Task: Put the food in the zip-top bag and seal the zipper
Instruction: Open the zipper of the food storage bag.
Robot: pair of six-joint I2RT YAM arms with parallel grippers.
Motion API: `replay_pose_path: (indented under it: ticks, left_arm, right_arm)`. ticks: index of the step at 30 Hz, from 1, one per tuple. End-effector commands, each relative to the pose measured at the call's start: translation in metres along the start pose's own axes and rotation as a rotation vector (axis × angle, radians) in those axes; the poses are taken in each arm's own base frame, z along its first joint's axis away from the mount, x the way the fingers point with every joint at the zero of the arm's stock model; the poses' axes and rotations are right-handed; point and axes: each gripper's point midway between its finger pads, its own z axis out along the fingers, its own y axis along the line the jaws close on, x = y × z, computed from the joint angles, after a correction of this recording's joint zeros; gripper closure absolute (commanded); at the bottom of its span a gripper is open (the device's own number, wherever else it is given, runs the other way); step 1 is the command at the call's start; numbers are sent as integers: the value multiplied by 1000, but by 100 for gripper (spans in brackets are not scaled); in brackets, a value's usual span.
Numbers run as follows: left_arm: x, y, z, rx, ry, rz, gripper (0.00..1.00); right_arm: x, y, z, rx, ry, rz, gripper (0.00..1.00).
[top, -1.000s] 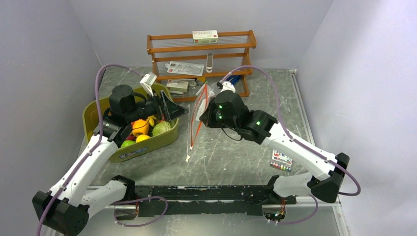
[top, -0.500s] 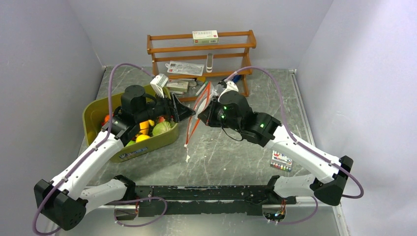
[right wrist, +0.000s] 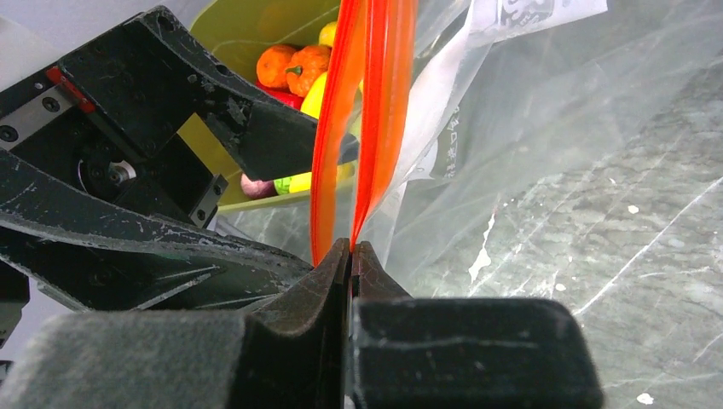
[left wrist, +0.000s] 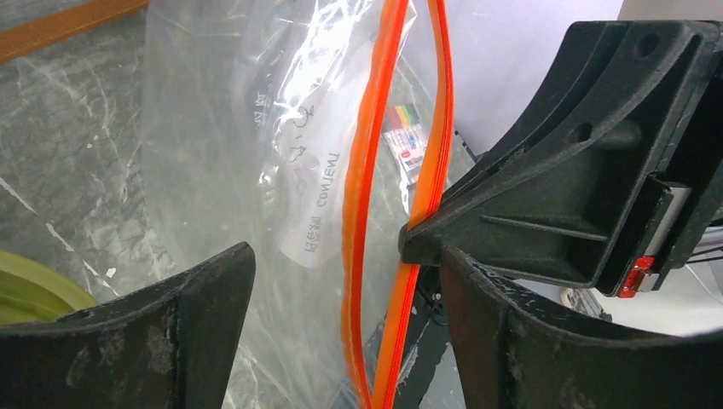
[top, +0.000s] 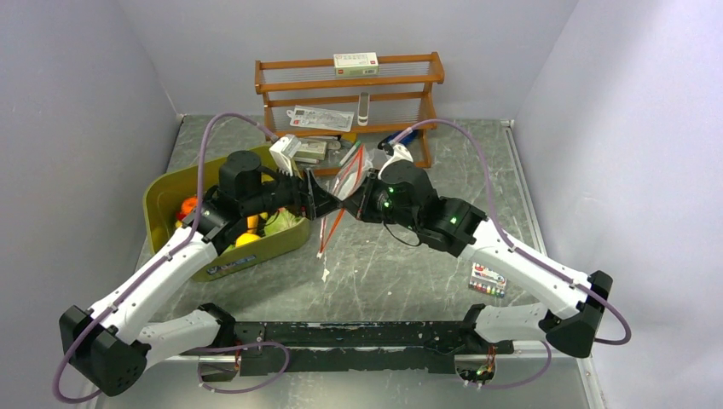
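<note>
Two robot arms meet over a grey marbled table (top: 401, 273). The right gripper (top: 352, 203) is pinched tight on the zipper (top: 331, 228), the orange-red strip along the mouth of the clear zip-top bag (top: 348, 177). It holds the bag lifted, with the strip hanging down toward the table (its two orange halves bow apart, so the mouth is partly open). From the right wrist we see its fingers (right wrist: 307, 298) pressed together with one orange half caught between them.

The left gripper (left wrist: 345, 264) faces it, with its jaws well apart and nothing in its grasp. Both orange halves pass through the gap, the nearer one just beside one finger (left wrist: 511, 341).

The food (top: 256, 223), glossy orange, yellow and green toy pieces, lies in an olive-green tub (top: 162, 194) under the left arm, to the left of the bag. A wooden rack (top: 349, 81) stands at the back of the table.
</note>
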Motion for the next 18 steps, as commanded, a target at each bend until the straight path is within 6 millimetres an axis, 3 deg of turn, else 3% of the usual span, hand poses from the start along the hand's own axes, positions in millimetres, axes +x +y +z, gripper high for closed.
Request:
replay_pose_path:
  ticks: [1,8,13,15,18]
  left_arm:
    - [-1,3,1,-32,-1,37,24]
    - [-2,38,2,-210,-18,107,40]
    - [-5,35,4,-182,-45,145,63]
    - [-4,32,5,-158,-50,153,65]
    - [3,30,10,-118,-40,147,54]
  right_arm:
    - [-2,7,0,-25,-7,7,100]
    - [0,-1,-5,-20,-18,-25,100]
    - [7,-13,-8,4,-2,-60,100]
    - [9,-14,-8,-1,0,-66,100]
    - [12,-13,-5,-26,4,-79,100]
